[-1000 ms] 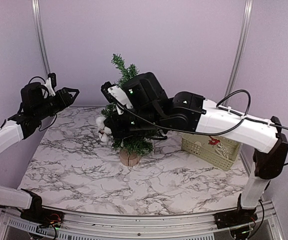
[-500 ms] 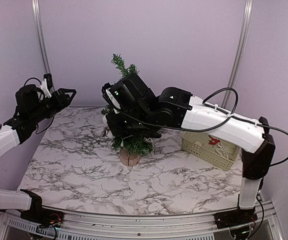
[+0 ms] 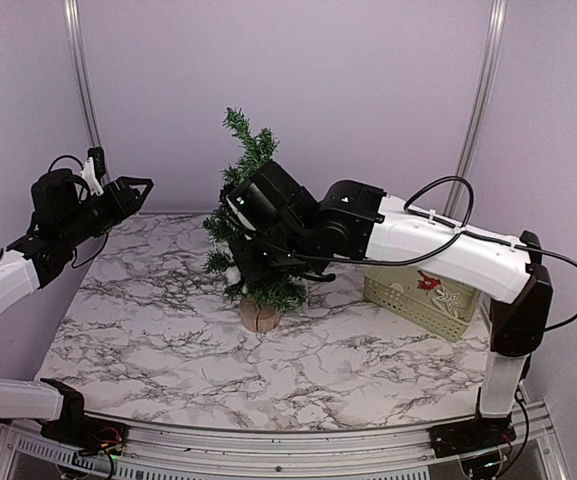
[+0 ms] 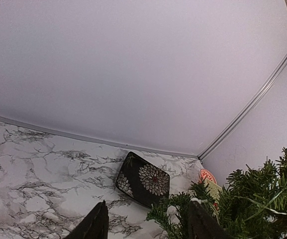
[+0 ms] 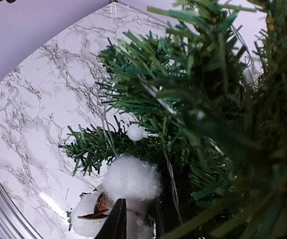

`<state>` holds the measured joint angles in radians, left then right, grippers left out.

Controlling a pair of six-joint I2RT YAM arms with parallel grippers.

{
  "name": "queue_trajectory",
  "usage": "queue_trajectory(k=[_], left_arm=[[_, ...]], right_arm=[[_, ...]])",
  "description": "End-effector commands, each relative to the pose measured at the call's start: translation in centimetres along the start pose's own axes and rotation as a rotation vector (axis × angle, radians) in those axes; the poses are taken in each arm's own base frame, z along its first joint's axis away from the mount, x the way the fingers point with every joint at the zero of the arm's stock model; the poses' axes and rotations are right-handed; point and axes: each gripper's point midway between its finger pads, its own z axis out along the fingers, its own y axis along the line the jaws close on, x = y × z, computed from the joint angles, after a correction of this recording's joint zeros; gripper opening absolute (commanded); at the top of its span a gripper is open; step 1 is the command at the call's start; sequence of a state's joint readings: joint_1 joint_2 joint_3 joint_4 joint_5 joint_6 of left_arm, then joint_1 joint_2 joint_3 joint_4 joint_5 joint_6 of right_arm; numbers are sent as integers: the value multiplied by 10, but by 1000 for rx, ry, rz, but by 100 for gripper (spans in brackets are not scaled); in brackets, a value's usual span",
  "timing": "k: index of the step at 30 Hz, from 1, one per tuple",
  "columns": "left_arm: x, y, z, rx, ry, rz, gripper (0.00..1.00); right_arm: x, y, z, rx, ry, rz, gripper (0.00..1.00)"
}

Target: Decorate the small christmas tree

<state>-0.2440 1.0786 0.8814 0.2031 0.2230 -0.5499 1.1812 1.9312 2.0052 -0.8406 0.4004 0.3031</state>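
Hanging a fluffy white ornament [image 5: 131,179] on the small christmas tree [image 3: 258,250] is, I judge, the step in hand; the tree stands upright on its wooden base [image 3: 260,316] near the middle of the table [image 3: 168,340], left of the basket [image 3: 423,295]; the right claw [image 5: 137,220] is pushed in among the lower branches with the ornament at its tips, and I cannot tell if it pinches it or has let go; the left claw [image 3: 136,192] hovers spread and empty, well apart at the left; the next move probably calls for leaving the ornament caught on a branch and drawing the arm out without tipping the tree; I count one tree, one basket, one dark flowered dish [image 4: 142,179], one fluffy ornament, one small white bead [image 5: 135,132].
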Motion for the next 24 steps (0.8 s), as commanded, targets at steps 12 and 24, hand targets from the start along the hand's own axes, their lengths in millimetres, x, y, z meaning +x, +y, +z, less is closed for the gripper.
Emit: queue_trajectory(k=[12,24], left_arm=[[3,-1,2,0,9,17,55],[36,10,-8,-12,73,-38,58]], right_arm=[[-30,23,-30,-68,-97,-75,42],[-58,39,-87,-345,-278,23,54]])
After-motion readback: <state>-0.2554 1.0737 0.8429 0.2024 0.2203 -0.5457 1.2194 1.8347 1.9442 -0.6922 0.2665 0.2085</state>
